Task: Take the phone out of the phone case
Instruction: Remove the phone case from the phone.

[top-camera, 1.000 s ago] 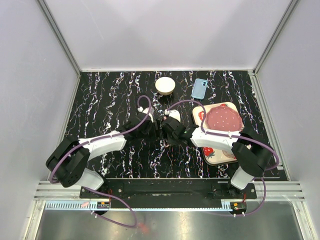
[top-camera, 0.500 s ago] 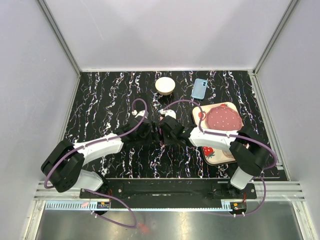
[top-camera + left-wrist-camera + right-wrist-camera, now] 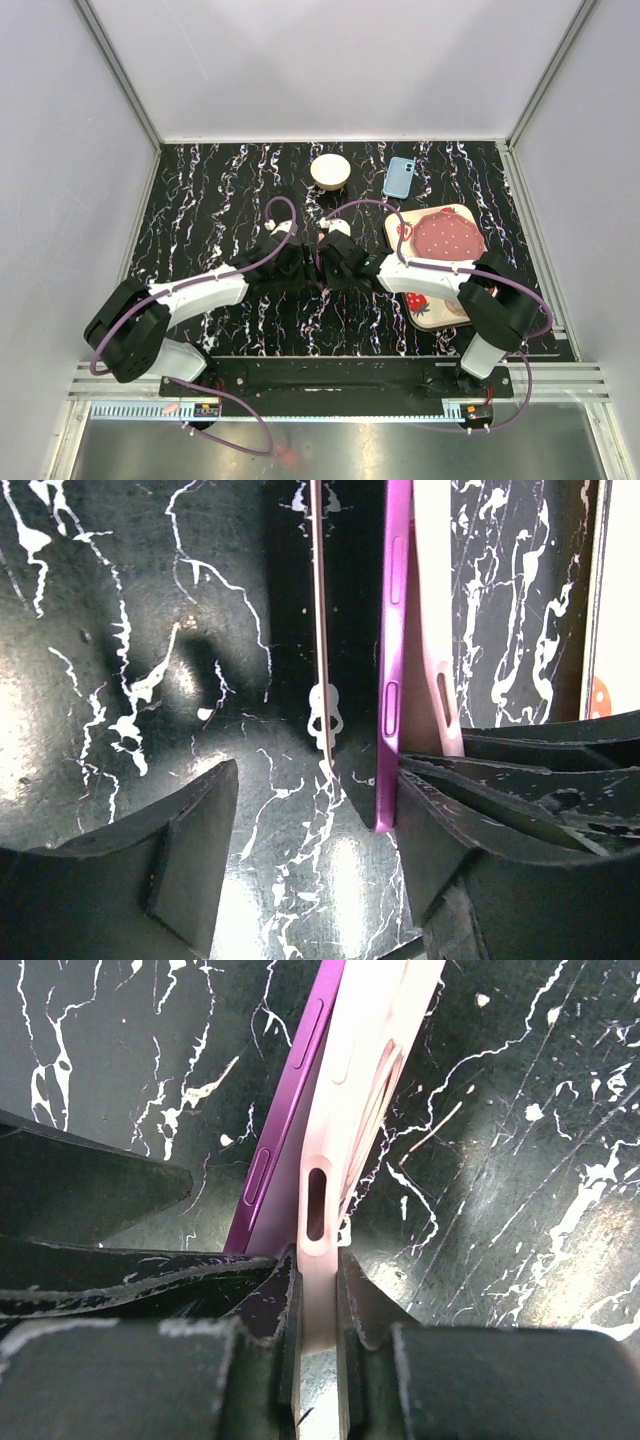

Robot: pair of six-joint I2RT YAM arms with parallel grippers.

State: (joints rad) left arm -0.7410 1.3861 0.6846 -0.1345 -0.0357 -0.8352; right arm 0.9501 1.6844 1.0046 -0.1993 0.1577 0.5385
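A purple phone (image 3: 285, 1130) sits partly in a pale pink case (image 3: 372, 1055), both held on edge above the table. My right gripper (image 3: 318, 1295) is shut on the lower edge of the pink case. My left gripper (image 3: 318, 780) is open; the phone's purple side (image 3: 390, 680) stands right by its right finger (image 3: 450, 870), and its left finger (image 3: 185, 875) is well apart. The pink case (image 3: 436, 650) lies behind the phone. In the top view the two grippers meet mid-table, left (image 3: 298, 266) and right (image 3: 336, 264), and hide most of the phone.
A small cream bowl (image 3: 329, 171) and a light blue phone case (image 3: 399, 177) lie at the back. A strawberry-patterned tray (image 3: 436, 310) with a dark red round mat (image 3: 447, 236) sits at the right, under the right arm. The table is black marble (image 3: 200, 210).
Both grippers have shifted together a little to the left and toward the near edge. The right gripper has stayed shut on the case.
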